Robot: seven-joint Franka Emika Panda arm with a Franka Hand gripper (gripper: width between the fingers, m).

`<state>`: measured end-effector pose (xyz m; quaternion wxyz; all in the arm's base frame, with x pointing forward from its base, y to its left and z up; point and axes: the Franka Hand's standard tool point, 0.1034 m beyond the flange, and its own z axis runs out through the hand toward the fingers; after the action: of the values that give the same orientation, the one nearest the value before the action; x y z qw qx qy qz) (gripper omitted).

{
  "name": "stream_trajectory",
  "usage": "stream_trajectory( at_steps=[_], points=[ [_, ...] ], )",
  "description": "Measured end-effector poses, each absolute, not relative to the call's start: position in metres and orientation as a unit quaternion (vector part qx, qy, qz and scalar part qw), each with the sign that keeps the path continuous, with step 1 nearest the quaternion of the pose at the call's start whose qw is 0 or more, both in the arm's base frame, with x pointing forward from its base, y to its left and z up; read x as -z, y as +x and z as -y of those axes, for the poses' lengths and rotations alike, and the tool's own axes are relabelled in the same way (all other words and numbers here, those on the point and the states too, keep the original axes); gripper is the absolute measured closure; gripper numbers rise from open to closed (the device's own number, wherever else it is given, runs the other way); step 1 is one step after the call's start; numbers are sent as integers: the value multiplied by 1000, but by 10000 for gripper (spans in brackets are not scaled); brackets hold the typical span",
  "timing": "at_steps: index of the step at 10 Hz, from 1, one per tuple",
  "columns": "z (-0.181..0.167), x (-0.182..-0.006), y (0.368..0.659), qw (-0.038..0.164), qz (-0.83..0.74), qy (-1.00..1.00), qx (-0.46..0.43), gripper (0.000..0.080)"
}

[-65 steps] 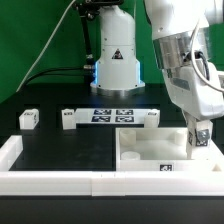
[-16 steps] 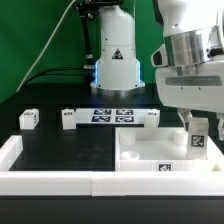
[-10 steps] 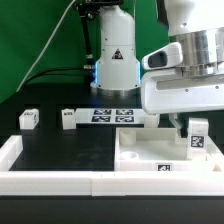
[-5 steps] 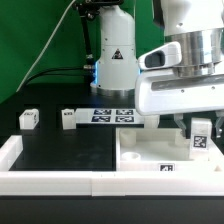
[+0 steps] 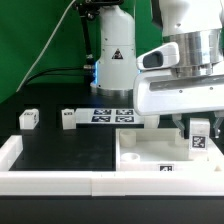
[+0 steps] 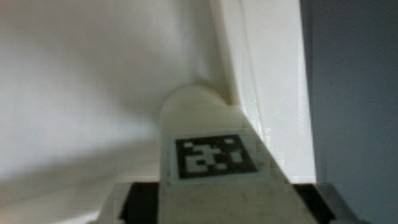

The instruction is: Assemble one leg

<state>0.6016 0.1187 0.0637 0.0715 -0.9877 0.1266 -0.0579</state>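
The hand (image 5: 199, 128) pinches the leg (image 5: 199, 137) upright over the panel's (image 5: 150, 155) corner at the exterior view's right. It should keep the leg vertical and turn it in the recess to screw it in.

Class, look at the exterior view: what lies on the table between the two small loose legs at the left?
Nothing: between the far-left leg and the second leg only bare black table shows.

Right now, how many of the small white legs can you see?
4. One leg far on the exterior view's left, two beside the marker board, one at the gripper.
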Motion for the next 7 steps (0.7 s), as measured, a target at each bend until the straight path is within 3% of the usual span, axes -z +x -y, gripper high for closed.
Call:
stream_trajectory(
  at_steps=[4, 7],
  points=[
    [-93, -63, 604, 72, -297, -950, 69, 504],
    [-89, -62, 604, 69, -315, -944, 71, 501]
  ],
)
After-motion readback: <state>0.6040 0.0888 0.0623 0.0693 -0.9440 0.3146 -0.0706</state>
